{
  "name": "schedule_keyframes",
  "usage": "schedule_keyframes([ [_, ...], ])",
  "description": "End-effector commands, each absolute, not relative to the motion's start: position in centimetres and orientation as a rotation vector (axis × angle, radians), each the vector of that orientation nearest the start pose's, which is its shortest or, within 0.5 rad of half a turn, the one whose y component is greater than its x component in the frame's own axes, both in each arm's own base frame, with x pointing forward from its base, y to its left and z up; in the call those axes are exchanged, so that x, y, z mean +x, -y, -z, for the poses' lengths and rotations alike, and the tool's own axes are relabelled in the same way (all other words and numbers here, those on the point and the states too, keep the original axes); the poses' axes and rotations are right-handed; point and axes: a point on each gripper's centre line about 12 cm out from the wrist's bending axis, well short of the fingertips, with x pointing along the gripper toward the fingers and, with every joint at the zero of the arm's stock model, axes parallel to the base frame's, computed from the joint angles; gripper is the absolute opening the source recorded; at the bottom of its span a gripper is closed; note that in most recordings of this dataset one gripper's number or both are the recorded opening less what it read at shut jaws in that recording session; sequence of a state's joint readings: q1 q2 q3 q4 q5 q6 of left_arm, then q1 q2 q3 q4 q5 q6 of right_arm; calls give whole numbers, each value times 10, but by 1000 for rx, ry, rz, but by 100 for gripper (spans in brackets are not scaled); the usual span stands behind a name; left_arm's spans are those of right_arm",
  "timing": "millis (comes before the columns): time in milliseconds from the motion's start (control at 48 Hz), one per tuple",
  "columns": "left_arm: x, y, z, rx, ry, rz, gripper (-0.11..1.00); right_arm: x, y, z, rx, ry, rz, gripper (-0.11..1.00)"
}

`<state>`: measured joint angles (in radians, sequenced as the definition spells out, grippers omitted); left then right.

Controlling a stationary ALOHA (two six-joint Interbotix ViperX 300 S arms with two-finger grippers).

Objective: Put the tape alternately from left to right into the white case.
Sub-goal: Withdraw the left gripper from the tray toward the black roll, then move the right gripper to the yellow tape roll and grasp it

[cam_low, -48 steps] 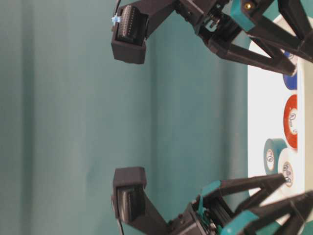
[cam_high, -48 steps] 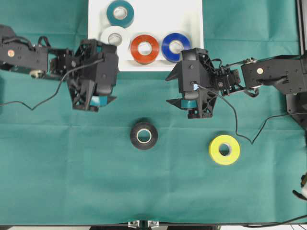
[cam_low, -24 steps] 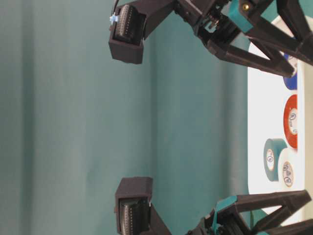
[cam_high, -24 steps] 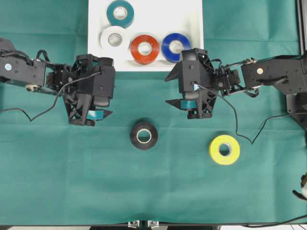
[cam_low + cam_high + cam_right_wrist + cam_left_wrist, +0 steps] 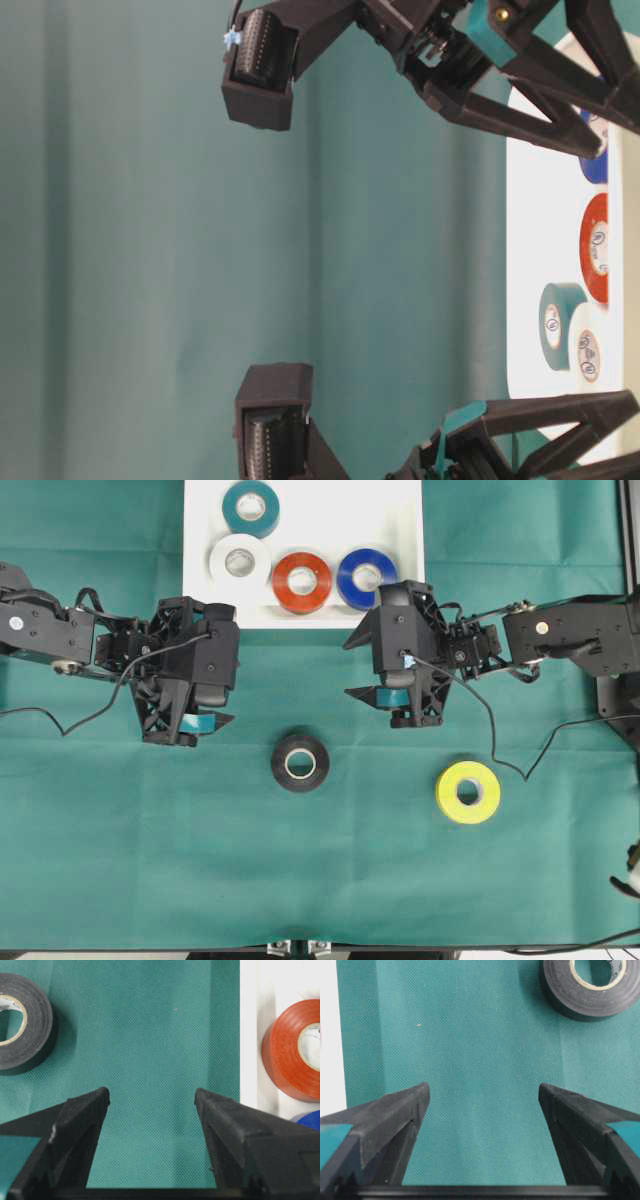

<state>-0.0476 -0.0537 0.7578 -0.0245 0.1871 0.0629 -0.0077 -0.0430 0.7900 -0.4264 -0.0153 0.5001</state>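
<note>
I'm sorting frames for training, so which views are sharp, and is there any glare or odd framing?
Overhead view: sharp, evenly lit, slight sheen on the black roll. Table-level view: turned sideways, arms cropped. Both wrist views: cloth weave crisp, soft shadows beside the rolls.

White case point(image 5: 400, 520), shallow rectangular tray with raised rim, at far centre. Inside, lying flat: teal roll point(image 5: 250, 507) at far left, white roll point(image 5: 239, 561) just nearer, red-orange roll point(image 5: 302, 582) and blue roll point(image 5: 366, 577) side by side along near rim. Outside, flat on green cloth: black roll point(image 5: 300, 763) near centre, yellow roll point(image 5: 468, 792) well right.
</note>
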Motion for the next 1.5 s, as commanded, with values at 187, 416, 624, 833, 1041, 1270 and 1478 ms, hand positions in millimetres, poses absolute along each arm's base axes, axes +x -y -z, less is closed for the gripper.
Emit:
schedule_keyframes([
  [187, 348, 19, -154, 54, -853, 69, 66, 357, 0, -153, 78, -709, 22, 77],
  [416, 349, 19, -152, 54, -850, 68, 66, 357, -8, -153, 73, -710, 1, 77],
  [624, 350, 19, -152, 54, -849, 68, 66, 353, -19, -151, 69, -721, -22, 77],
  [833, 349, 18, -152, 53, -850, 67, 66, 342, -31, -152, 101, -726, -39, 77],
  [1041, 349, 18, -152, 52, -849, 66, 66, 323, -43, -156, 133, -732, -58, 77],
  [1270, 350, 18, -152, 52, -847, 66, 66, 296, -52, -153, 175, -776, -53, 77],
  [1478, 351, 18, -153, 53, -844, 67, 66, 277, -62, -149, 206, -820, -51, 77],
])
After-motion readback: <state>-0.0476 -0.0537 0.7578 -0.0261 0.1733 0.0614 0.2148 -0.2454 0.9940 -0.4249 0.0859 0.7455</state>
